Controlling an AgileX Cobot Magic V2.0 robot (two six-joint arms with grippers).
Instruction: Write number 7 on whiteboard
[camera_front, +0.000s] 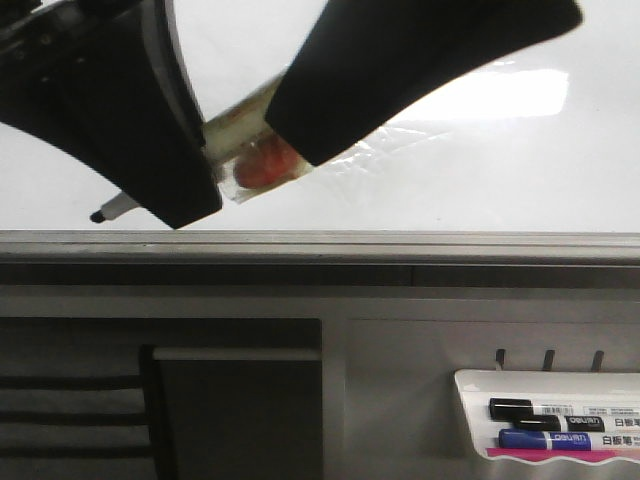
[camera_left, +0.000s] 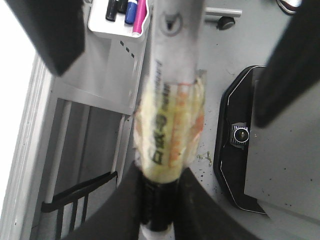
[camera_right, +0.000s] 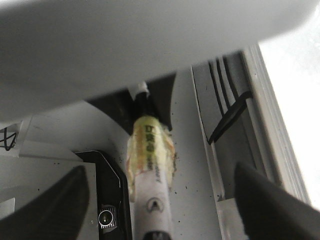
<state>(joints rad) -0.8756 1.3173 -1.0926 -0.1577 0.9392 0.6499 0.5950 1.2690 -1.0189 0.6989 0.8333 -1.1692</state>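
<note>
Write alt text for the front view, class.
A dark gripper holds a taped marker, its black tip near the blank whiteboard. Below the grey rail, a tray holds spare markers.

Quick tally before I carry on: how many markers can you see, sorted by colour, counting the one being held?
Black, in the tray: 2
Blue, in the tray: 1
Pink, in the tray: 1
Taped marker with a black tip, held by the left fingers: 1
Total: 5
</note>
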